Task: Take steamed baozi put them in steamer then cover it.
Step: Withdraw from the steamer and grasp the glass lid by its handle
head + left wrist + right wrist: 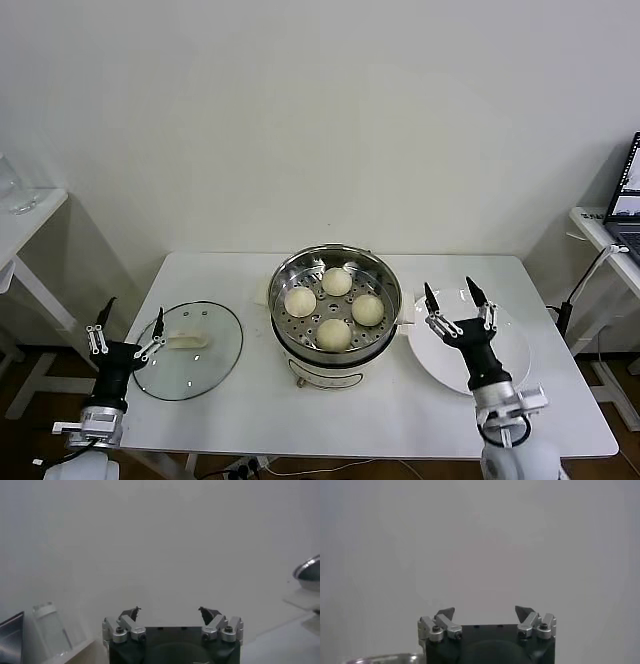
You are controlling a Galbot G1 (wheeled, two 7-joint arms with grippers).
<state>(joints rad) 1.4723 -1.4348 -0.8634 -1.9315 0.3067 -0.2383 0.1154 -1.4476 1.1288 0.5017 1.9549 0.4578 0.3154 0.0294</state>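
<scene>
A white table (250,420) stands before a white wall (320,110). A bare white plate (515,350) lies on it. A laptop (628,195) sits on a side table (600,232), another side table (30,215) opposite.

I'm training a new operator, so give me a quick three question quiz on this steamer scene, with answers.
1. How many baozi sit in the steamer?
2. True or false: the glass lid covers the steamer.
3. Over what does the right gripper hover: A lid, B white plate, C steamer?

Key: 1. Four. 2. False; it lies on the table by the open left gripper. 3. B.
</scene>
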